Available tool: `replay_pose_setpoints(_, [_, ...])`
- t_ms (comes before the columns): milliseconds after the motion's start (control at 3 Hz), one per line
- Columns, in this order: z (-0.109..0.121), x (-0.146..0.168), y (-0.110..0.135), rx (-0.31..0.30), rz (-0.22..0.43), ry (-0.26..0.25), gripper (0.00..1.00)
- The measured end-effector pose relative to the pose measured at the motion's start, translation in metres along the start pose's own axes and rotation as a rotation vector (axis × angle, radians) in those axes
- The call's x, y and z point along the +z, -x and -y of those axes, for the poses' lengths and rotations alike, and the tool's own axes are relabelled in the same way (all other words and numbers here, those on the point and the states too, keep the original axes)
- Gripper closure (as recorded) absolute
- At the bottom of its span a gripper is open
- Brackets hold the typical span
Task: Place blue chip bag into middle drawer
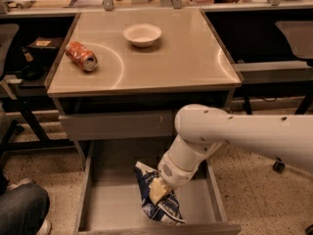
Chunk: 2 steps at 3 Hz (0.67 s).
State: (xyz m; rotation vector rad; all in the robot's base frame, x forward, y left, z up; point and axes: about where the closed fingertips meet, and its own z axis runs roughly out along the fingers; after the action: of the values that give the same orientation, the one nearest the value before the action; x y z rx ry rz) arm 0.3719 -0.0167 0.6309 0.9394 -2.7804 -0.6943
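A: Camera view: where's the gripper?
B: Down inside the middle drawer, right of centre. It's closed on the blue chip bag at about mid-length.
A: Bag axis?
B: Tilted, top end back-left, bottom end front-right. The low end looks to be still above the floor near the front wall. The bag sits aslant in the tool, so I'd lower it before letting go.

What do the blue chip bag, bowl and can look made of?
blue chip bag: looks like foil or plastic film; glossy, with crinkled folds.
bowl: white and matte, plastic or ceramic; can't tell which.
can: thin metal with orange print; dented body, shiny end.
The hand is against the bag, over the open middle drawer.
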Motion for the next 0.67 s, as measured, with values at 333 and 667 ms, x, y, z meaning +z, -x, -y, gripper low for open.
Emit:
replay_pose_setpoints(333, [0.007,0.034,0.030,0.025,0.056,0.026,1.00])
replay_pose_setpoints(667, [0.015,0.061,0.057,0.038,0.088,0.033,1.00])
